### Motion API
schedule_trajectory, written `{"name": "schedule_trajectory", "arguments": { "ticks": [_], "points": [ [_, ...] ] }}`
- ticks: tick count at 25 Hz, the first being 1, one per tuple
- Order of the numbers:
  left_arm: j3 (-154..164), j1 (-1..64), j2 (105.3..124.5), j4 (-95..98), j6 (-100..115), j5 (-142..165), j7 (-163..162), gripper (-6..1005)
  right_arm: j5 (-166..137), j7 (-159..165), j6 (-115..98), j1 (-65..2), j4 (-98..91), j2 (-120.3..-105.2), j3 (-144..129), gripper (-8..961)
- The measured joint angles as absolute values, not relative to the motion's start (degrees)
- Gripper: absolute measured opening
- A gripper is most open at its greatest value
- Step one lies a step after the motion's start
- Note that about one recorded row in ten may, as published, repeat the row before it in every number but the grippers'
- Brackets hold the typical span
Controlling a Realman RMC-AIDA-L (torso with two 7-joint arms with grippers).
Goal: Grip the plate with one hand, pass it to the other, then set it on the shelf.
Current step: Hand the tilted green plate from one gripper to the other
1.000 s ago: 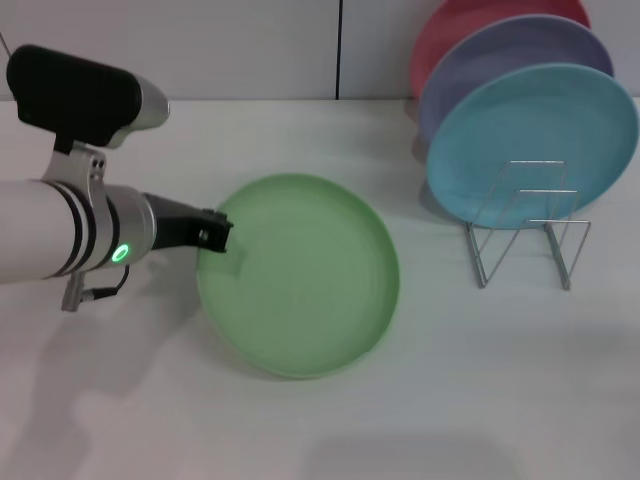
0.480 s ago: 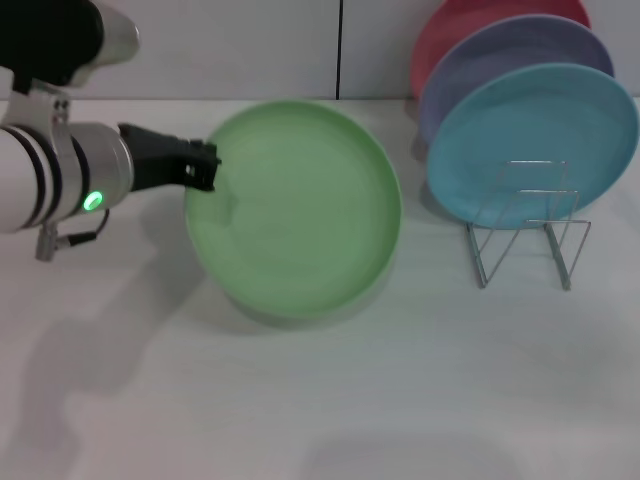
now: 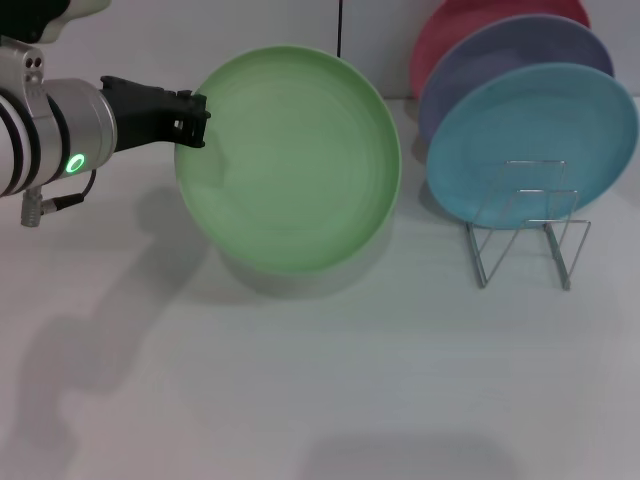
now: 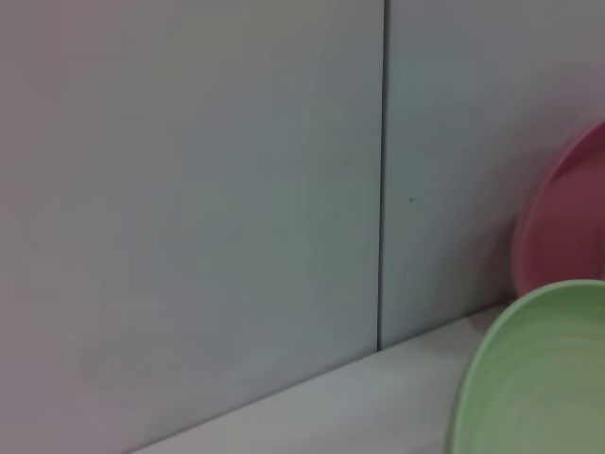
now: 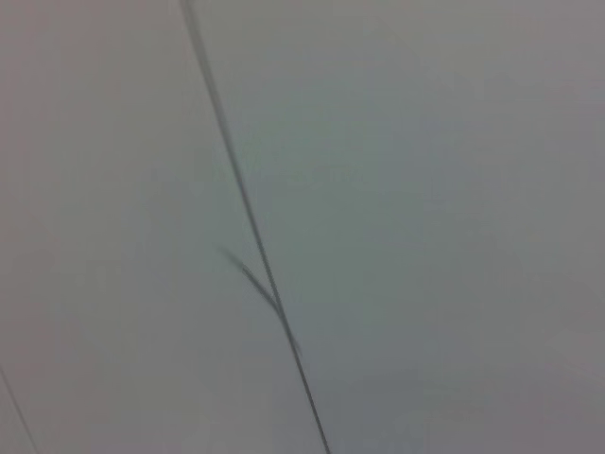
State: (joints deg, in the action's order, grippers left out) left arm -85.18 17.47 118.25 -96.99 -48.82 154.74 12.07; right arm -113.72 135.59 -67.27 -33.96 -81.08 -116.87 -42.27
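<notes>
The round light-green matte plastic plate [image 3: 290,160] is hanging tilted above the white desk [image 3: 320,380], well apart from the small silver wire dish rack [image 3: 528,225] holding a light-blue plate [image 3: 535,135], lavender plate [image 3: 500,60] and red plate [image 3: 460,25]. The left hand [image 3: 190,120] is pinching the green plate's rim on the side away from the rack. The right hand is showing nowhere.

The plate [image 3: 300,165] looks like matte light-green plastic with faint concentric rings. The left hand [image 3: 190,118] is dull black plastic on a brushed silver metal cylinder [image 3: 70,135]. The shelf [image 3: 528,230] is thin shiny wire. The desk [image 3: 330,380] is smooth matte white.
</notes>
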Motion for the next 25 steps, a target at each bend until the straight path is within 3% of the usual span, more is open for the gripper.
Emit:
{"name": "schedule_trajectory", "arguments": {
  "ticks": [8, 25],
  "points": [
    [-84.75, 16.31, 118.21, -96.82, -44.26, 154.58, 14.33, 70, -123.66, 150.07, -97.21, -44.76, -77.12, -112.29, -35.43, 818],
    [-85.08, 16.34, 118.21, -96.83, -44.06, 153.77, 14.34, 88, -138.46, 149.47, -101.41, -52.32, -70.17, -111.64, -41.17, 817]
  ]
}}
